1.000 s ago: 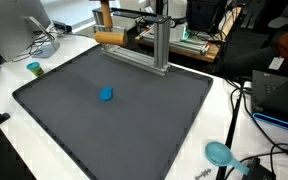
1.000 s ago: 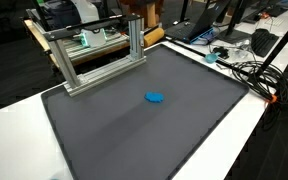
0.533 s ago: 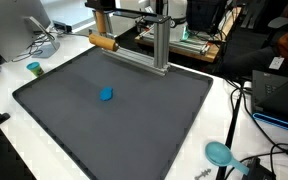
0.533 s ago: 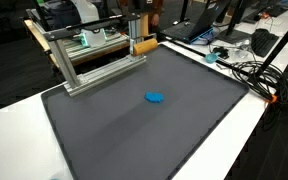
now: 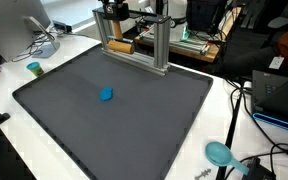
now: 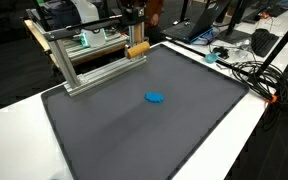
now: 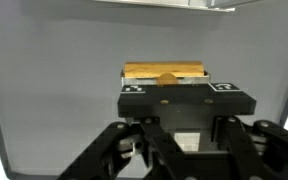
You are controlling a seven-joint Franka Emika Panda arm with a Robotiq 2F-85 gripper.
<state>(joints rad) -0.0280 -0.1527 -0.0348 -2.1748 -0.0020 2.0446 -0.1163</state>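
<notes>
Claw [image 6: 135, 40]: closed tight on the wooden cylinder's upright handle; cylinder carried level and crosswise below the fingers, above the far edge of the grey mat [image 6: 104, 135], just beside the aluminium frame [image 6: 96, 73] standing along that edge; blue piece [image 6: 155, 97]: lying near the mat's middle, well apart from the claw.
</notes>
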